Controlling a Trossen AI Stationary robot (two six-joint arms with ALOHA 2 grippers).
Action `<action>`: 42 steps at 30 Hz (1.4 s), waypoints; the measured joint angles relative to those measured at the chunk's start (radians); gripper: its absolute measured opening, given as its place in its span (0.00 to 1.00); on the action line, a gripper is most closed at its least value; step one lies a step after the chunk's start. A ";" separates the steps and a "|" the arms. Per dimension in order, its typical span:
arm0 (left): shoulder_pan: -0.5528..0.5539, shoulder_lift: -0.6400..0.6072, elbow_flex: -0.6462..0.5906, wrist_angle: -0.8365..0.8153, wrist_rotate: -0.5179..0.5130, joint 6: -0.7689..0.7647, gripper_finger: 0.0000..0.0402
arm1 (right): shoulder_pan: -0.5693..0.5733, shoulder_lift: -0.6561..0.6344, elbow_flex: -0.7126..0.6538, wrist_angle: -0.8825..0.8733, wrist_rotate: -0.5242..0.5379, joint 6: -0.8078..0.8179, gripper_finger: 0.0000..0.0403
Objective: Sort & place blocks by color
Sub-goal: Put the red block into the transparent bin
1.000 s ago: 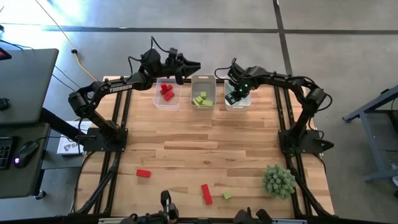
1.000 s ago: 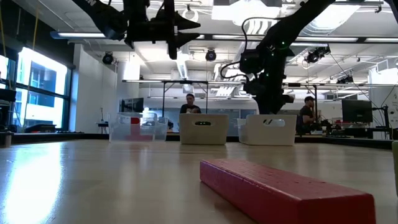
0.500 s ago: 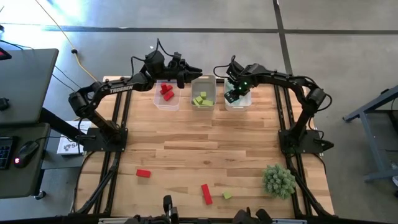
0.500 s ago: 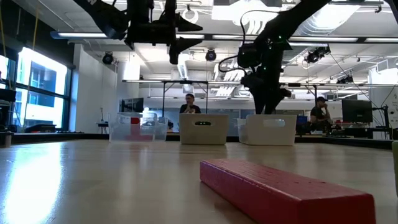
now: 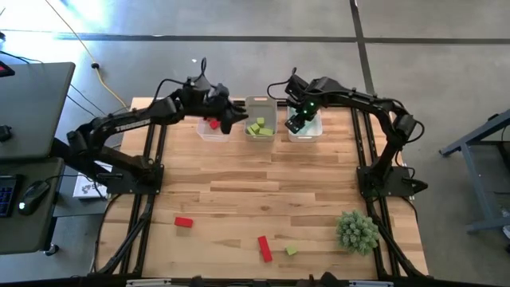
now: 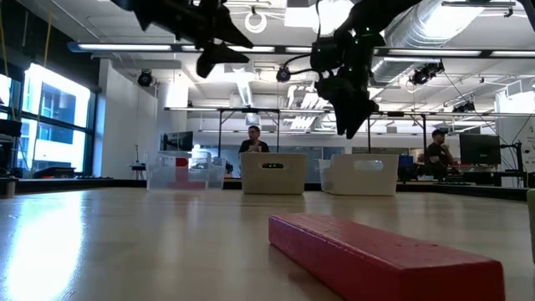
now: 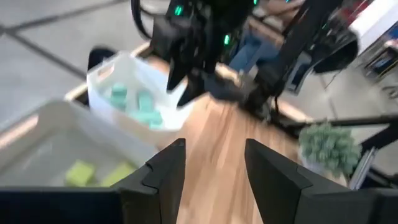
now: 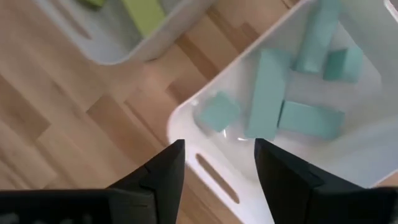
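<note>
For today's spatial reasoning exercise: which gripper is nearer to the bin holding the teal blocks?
Right. The right gripper hangs over the teal bin, jaws open and empty. The left gripper is two bins away, between the red bin and the yellow-green bin.

Teal blocks (image 8: pixel 268 93), yellow-green blocks (image 5: pixel 258 127), red blocks (image 5: pixel 264 249), pale wooden table (image 5: pixel 263 191).

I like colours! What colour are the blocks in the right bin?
Teal blocks, clearest in the right wrist view.

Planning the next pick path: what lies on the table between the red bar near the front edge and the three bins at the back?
In the high view, only bare wood separates the red bar from the bins; the low view agrees.
</note>
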 joint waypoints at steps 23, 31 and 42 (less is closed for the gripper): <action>-0.385 -0.164 0.000 -0.753 -0.284 0.012 0.38 | 0.229 0.000 0.085 -0.096 0.000 0.168 0.45; -0.551 -0.227 0.000 -0.901 -0.283 -0.022 0.38 | 0.305 0.000 0.085 -0.085 0.007 0.322 0.45; -0.815 -0.289 0.000 -0.980 -0.355 -0.170 0.38 | 0.412 0.000 0.085 -0.071 0.043 0.473 0.45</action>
